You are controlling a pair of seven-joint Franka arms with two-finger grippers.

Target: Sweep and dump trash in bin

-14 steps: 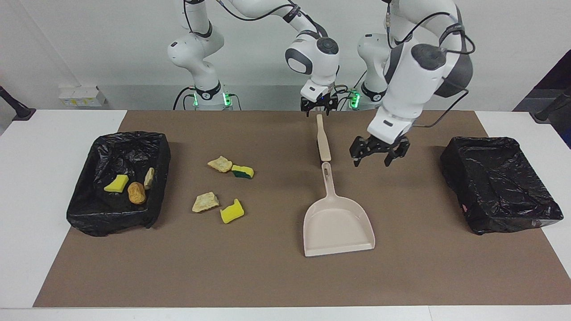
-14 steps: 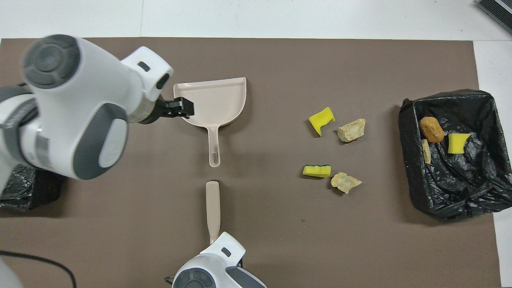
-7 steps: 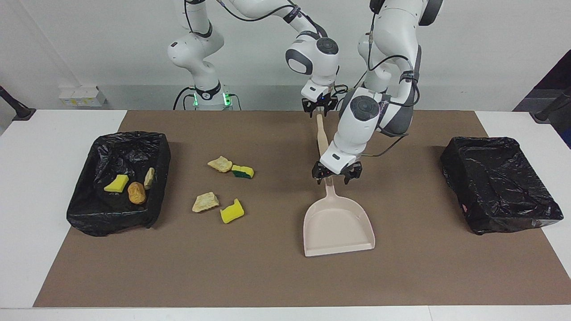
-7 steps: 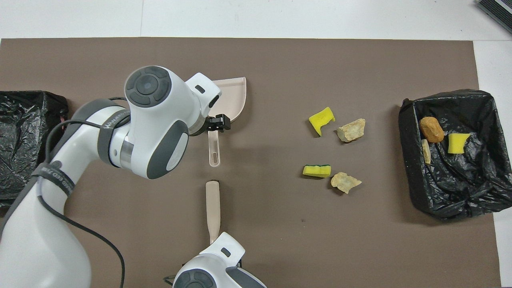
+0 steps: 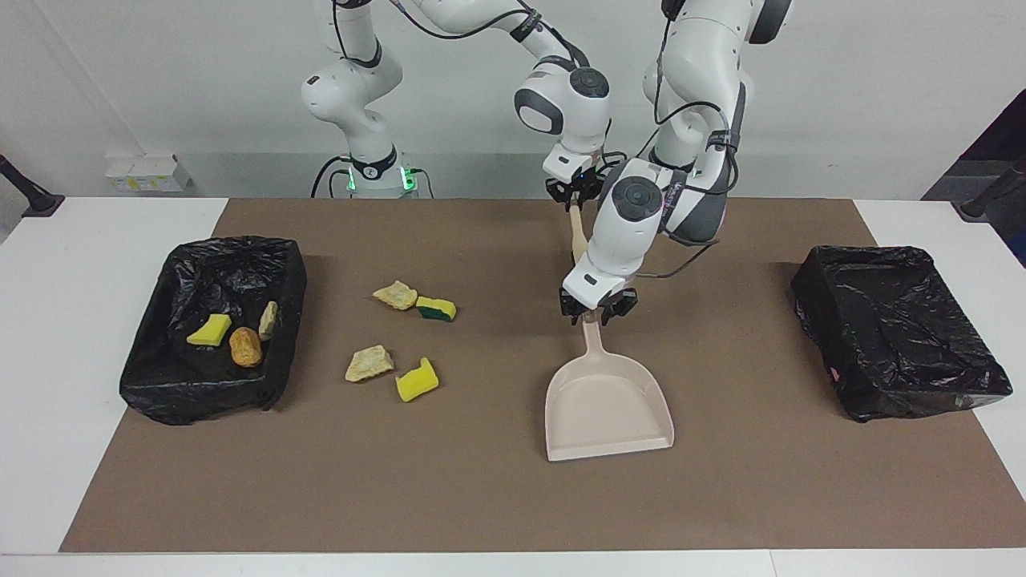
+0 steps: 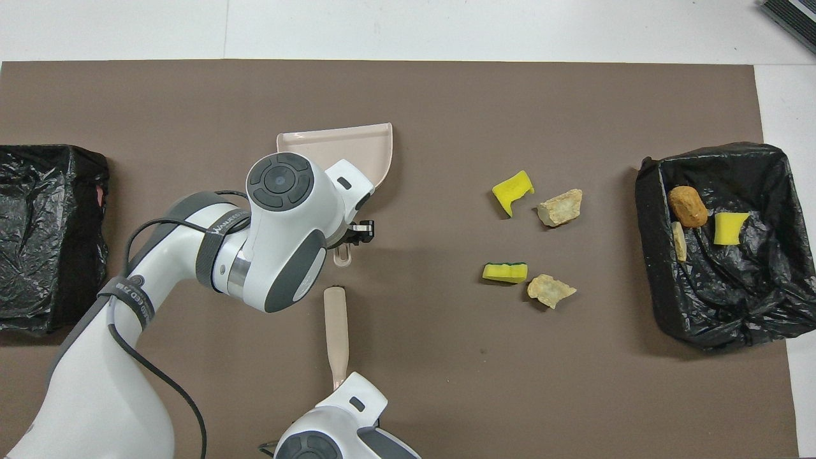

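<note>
Facing view, L to R. Lined bin (image 5: 232, 244) at the right arm's end already holds three scraps (image 5: 245, 346). Four scraps of trash (image 5: 369, 363) lie loose on the mat betw. that bin and the dustpan (image 5: 607, 409), none touching the pan.

Key relation for you: pan's long axis runs straight toward the robots, handle (image 5: 594, 344) at the robot end, mouth facing away. So the trash sits sideways off the pan, toward the right arm's end; expect the pan needs turning or shifting that way before any sweep.

Beige sweeper (image 5: 577, 236) lies in line w/ the handle, nearer the robots. Right gripper (image 5: 573, 195) has closed on the sweeper's robot end. Left gripper (image 5: 590, 314) straddles the pan handle's top; can't tell whether it's clamped yet.

Second bin (image 5: 898, 336) sits at the left arm's end.

Vs 1 s ago: left gripper hung spread over the pan near the handle; now it's down on it. Trash and pan unmoved.
</note>
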